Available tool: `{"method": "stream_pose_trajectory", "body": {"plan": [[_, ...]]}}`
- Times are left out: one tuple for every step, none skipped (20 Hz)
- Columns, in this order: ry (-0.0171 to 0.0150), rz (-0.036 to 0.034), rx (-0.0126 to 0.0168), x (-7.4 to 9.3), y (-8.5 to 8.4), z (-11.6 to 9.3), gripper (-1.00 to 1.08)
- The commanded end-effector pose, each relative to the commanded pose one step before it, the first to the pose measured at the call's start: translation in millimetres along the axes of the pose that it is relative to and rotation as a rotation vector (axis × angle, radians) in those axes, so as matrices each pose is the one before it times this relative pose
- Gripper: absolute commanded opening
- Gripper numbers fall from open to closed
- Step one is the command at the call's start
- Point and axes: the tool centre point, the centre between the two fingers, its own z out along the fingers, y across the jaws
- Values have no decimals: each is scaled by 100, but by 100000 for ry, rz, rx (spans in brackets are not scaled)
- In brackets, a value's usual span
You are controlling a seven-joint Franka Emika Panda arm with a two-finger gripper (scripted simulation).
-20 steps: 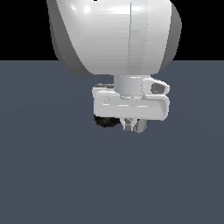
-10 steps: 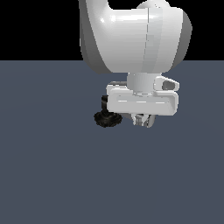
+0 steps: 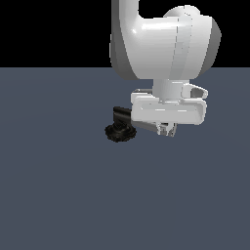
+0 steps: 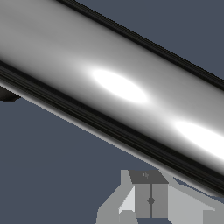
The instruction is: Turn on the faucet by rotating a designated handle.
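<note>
While the white arm [image 3: 161, 44] is filling the upper part of the exterior view, the faucet [image 3: 120, 126] is sitting on the grey bench [image 3: 58, 185] at its left, black ribbed base down and short black neck rising. Its handle [image 4: 109, 83], a shiny chrome bar, is running slantwise across the whole wrist view, very close. The pincer [image 3: 166, 129] is hanging right at the handle; whether it is released or clenched, I cannot tell. No writing is showing anywhere.
</note>
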Motion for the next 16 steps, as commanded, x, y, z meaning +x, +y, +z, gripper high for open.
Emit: {"method": "stream_pose_trajectory", "body": {"plan": [[1536,-630,-98,1437,451,-346,-100],[0,0,0,300,255,4,-100],[47,86,-5,288,298,-21,-100],[33,61,-3,290,284,-13,-100],[23,43,-2,290,273,-8,-100],[33,61,-3,287,281,-14,-100],[33,61,-3,285,280,-14,-100],[0,0,0,292,246,4,-100],[47,86,-4,279,290,-21,-100],[23,43,-2,283,266,-8,-100],[33,61,-3,279,274,-14,-100],[23,43,-2,280,262,-9,-100],[23,43,-2,279,261,-9,-100],[33,61,-2,274,269,-14,-100],[33,61,-2,273,267,-14,-100],[0,0,0,281,232,5,-100]]}}
